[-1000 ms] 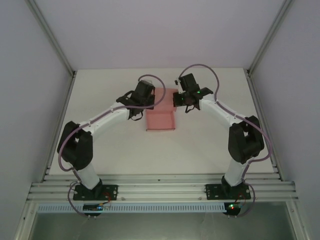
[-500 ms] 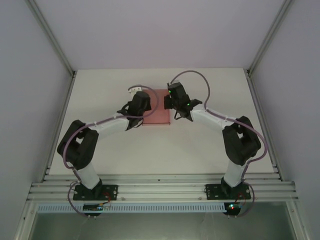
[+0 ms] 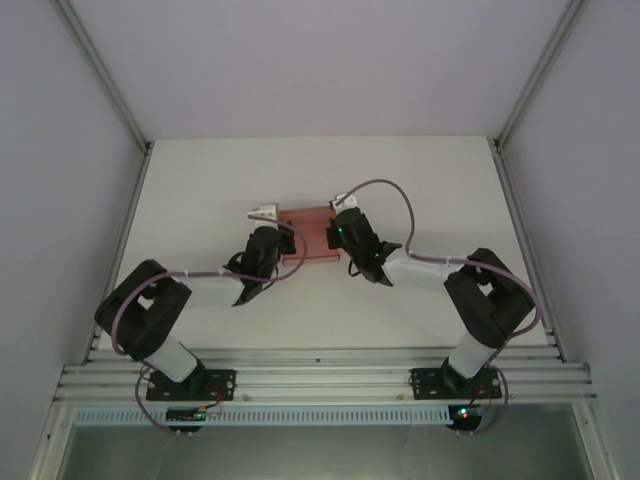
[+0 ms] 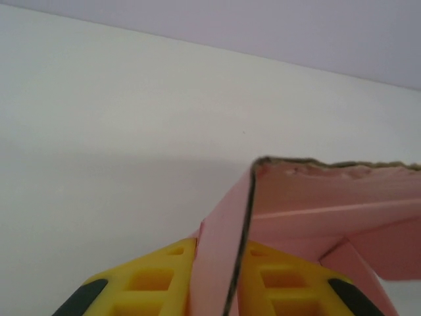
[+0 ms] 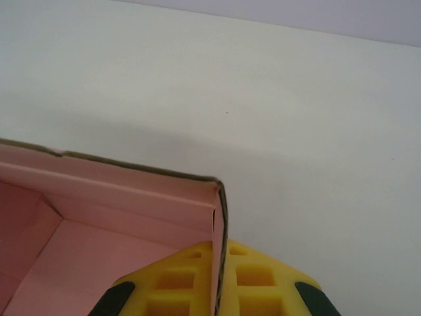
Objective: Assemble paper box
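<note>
While box [image 3: 305, 235] opens upward, right jaws pinch its wall; left jaws' grip unclear.

A pink paper box [image 3: 308, 232] is held above the white counter [image 3: 200, 190]. The left claw [image 3: 276, 240] meets the box's left edge and the right claw [image 3: 335, 232] its right edge, with both arms bent low beside it.

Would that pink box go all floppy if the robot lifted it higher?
Probably a bit bendy: the box shows thin card edges on its walls. Likely very light, since it looks hollow inside. With flat sides, it should slide when pushed, not roll.
</note>
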`<move>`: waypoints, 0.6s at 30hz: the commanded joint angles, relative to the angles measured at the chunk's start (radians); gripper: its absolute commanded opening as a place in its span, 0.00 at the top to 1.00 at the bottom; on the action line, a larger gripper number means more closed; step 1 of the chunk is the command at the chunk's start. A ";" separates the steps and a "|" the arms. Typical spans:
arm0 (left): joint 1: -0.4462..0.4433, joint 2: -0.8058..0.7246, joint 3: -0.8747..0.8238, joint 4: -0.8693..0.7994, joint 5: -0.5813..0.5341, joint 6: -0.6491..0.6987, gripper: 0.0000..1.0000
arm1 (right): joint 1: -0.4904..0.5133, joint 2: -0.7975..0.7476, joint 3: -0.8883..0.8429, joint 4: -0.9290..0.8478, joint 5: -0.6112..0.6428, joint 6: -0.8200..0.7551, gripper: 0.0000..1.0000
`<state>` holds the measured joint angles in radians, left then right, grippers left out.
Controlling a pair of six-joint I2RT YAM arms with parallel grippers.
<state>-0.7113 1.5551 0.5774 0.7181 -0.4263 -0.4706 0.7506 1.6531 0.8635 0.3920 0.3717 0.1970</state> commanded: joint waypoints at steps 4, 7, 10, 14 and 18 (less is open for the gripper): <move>-0.053 -0.044 -0.079 0.093 0.107 0.030 0.83 | 0.055 -0.010 -0.042 0.050 -0.033 0.074 0.98; -0.055 -0.038 -0.075 0.081 0.112 0.011 0.85 | 0.061 -0.005 0.046 -0.059 -0.043 0.137 1.00; -0.057 -0.051 -0.073 0.064 0.114 -0.001 0.86 | 0.073 0.005 0.155 -0.248 -0.035 0.183 1.00; -0.060 -0.093 -0.093 0.030 0.122 0.005 0.85 | 0.097 -0.008 0.104 -0.239 -0.037 0.163 1.00; -0.061 -0.135 -0.147 0.025 0.147 0.014 0.83 | 0.098 -0.041 -0.065 -0.063 -0.070 0.060 1.00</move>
<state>-0.7425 1.4509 0.4538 0.7525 -0.4026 -0.4561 0.8043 1.6253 0.8909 0.2634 0.4221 0.3157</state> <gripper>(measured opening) 0.170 0.060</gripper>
